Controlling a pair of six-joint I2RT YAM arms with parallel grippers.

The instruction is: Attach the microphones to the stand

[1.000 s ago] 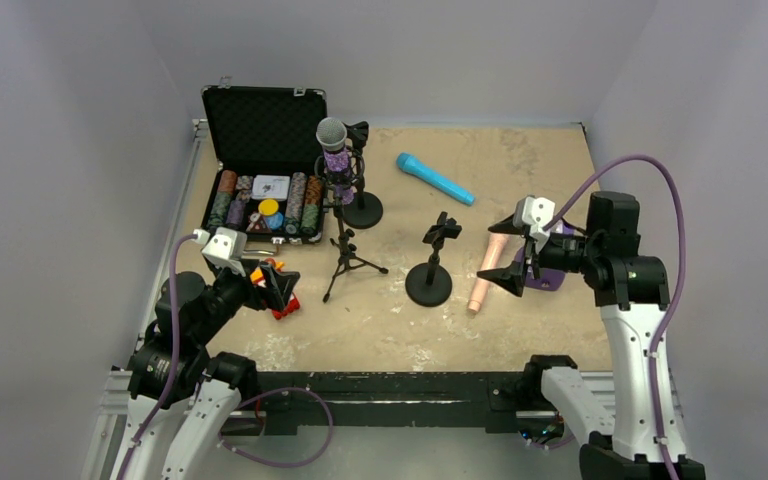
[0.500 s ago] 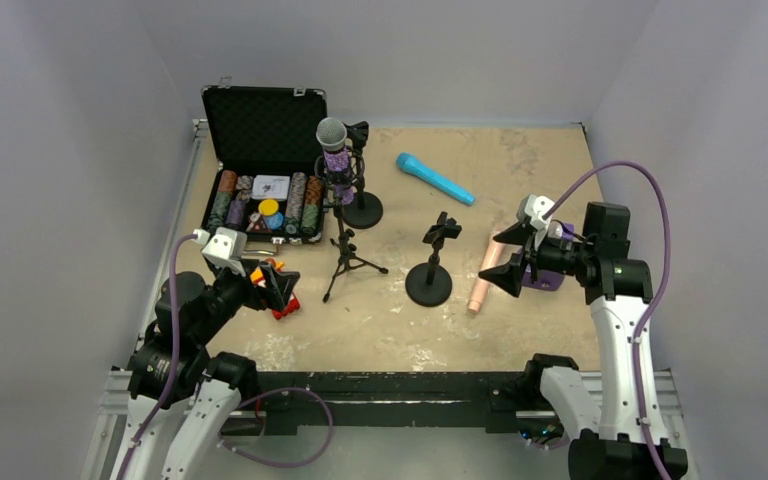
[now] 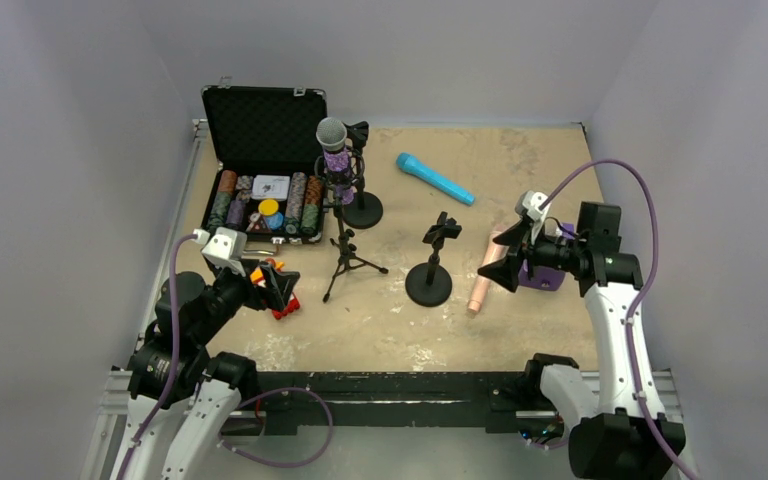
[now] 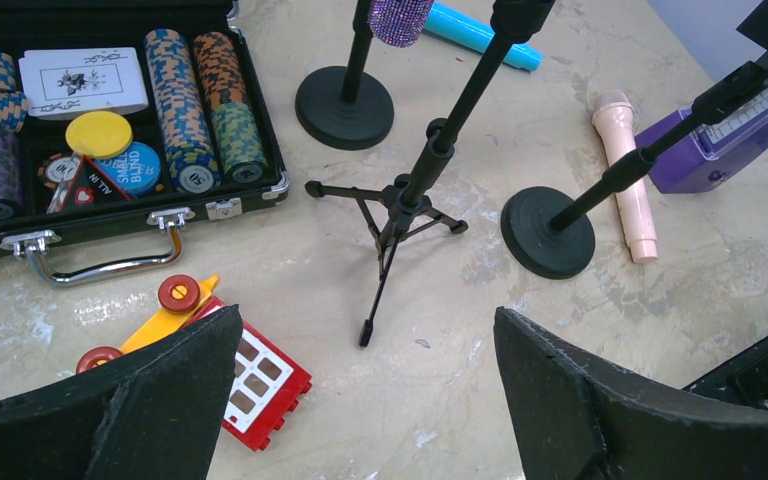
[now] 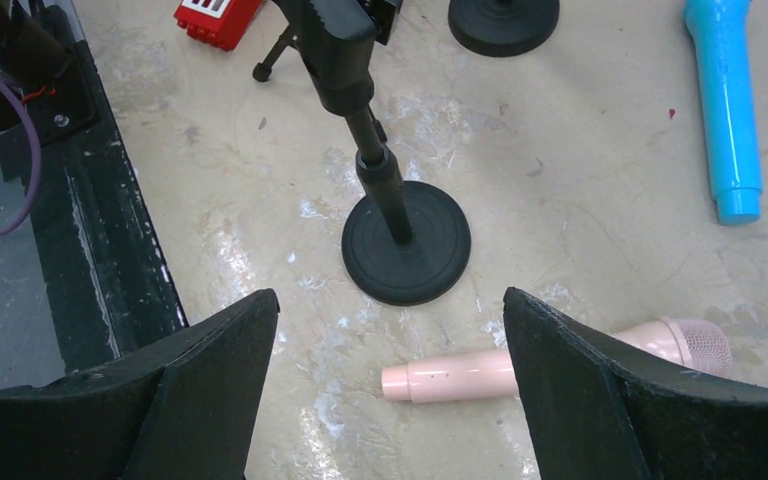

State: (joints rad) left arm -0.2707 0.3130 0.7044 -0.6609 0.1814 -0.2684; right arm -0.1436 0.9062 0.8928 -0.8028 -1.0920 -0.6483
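The purple microphone (image 3: pixel 334 150) with a silver mesh head sits upright in the tripod stand (image 3: pixel 345 250). The pink microphone (image 3: pixel 484 275) lies on the table right of the round-base stand (image 3: pixel 430 270), whose clip is empty. It also shows in the right wrist view (image 5: pixel 520 366). The blue microphone (image 3: pixel 435 178) lies at the back. A second round-base stand (image 3: pixel 362 205) is behind the tripod. My right gripper (image 3: pixel 509 255) is open, above the pink microphone's upper part. My left gripper (image 3: pixel 278 285) is open and empty over the red toy (image 3: pixel 282 305).
An open black case (image 3: pixel 260 190) of poker chips and cards stands at the back left. A purple box (image 3: pixel 542 275) lies under my right wrist. The red and yellow toy (image 4: pixel 210 360) lies near the left gripper. The black frame rail (image 3: pixel 380 385) runs along the near edge.
My right arm has moved slightly in toward the middle and lowered a little, the gripper staying open by the pink microphone. The left arm has not moved.
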